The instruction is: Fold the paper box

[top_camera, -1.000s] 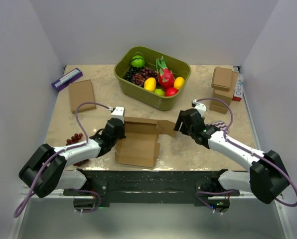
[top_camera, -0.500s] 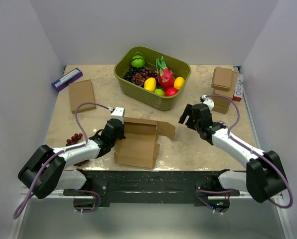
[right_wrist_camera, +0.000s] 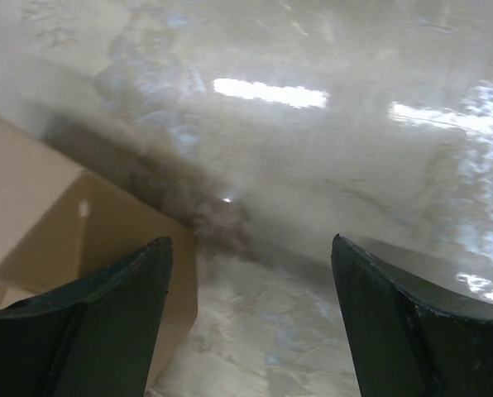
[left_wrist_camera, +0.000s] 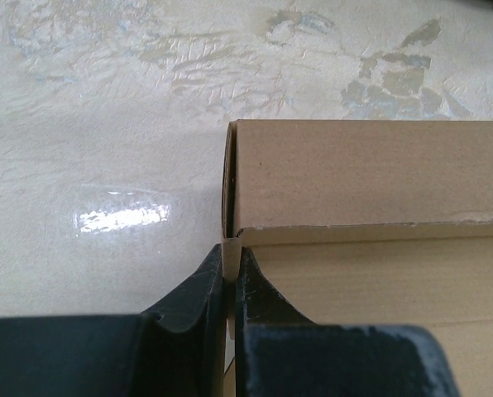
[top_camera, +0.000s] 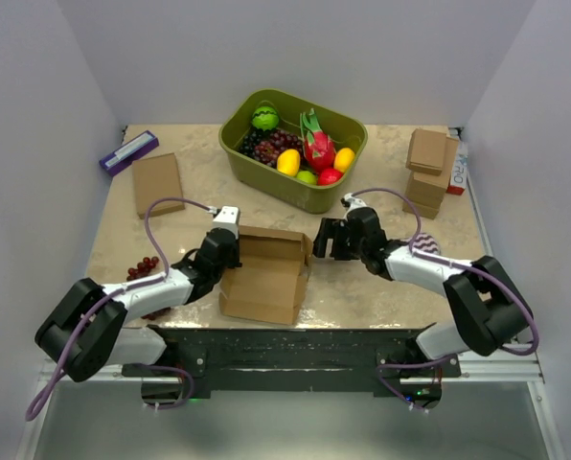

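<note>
The paper box [top_camera: 264, 273] is a brown cardboard die-cut piece, partly folded, lying at the front middle of the table with its back wall upright. My left gripper [top_camera: 230, 251] is shut on the box's left side wall [left_wrist_camera: 227, 248], whose thin edge is pinched between the fingers. My right gripper [top_camera: 322, 240] is open and empty, right beside the box's right end. In the right wrist view the box's corner flap [right_wrist_camera: 56, 223] lies by the left finger [right_wrist_camera: 106, 314]; only table shows between the fingers.
A green bin [top_camera: 290, 149] of toy fruit stands at the back middle. A flat brown box [top_camera: 158, 182] and a purple item [top_camera: 127, 151] lie at the back left. Small brown boxes [top_camera: 427, 171] are stacked at the back right. Dark grapes [top_camera: 147, 265] lie at the left.
My right gripper has let go of the box's right flap, swung out to the right, then come back left against the box's right end. The flap now stands folded in. The left gripper has held still.
</note>
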### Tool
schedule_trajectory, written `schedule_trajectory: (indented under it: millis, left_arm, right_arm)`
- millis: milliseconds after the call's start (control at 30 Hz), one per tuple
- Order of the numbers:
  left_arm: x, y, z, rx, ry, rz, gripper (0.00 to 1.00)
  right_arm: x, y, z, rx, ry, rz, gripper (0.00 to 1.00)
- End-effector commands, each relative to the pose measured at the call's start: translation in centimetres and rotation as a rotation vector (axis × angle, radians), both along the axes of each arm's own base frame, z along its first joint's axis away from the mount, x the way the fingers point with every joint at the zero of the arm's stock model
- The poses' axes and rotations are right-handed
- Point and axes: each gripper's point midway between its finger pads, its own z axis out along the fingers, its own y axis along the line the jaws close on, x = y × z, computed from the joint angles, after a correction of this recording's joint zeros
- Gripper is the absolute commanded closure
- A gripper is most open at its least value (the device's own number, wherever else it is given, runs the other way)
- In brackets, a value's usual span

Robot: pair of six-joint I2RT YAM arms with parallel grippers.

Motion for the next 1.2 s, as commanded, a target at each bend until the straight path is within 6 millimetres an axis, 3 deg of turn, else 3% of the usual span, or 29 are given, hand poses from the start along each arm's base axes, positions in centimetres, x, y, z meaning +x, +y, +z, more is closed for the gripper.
schedule_trajectory:
  millis: [0, 267, 467, 700, 1167]
  left_arm:
    - [1.3, -0.6, 1.0, -0.045, -0.028, 0.028, 1.00]
    - [1.5, -1.1, 0.9, -0.053, -0.020, 0.019, 1.00]
    - [1.2, -1.8, 1.1, -0.055, -0.034, -0.052, 1.00]
    - [0.5, -3.3, 1.5, -0.085, -0.056, -0.161, 1.00]
    - [0.2, -4.3, 1.3, -0.113, -0.046, -0.214, 1.00]
  right_arm:
    - [-0.8, 3.0, 2.9, 0.088, -0.074, 0.069, 0.19]
    - [-3.0, 5.0, 2.4, 0.141, -0.046, 0.118, 0.20]
    - [-4.1, 4.6, 2.7, 0.165, -0.060, 0.133, 0.20]
    - [-5.2, 5.0, 4.3, 0.215, -0.141, 0.216, 0.18]
    - [-6.5, 6.4, 6.7, 0.325, -0.239, 0.341, 0.15]
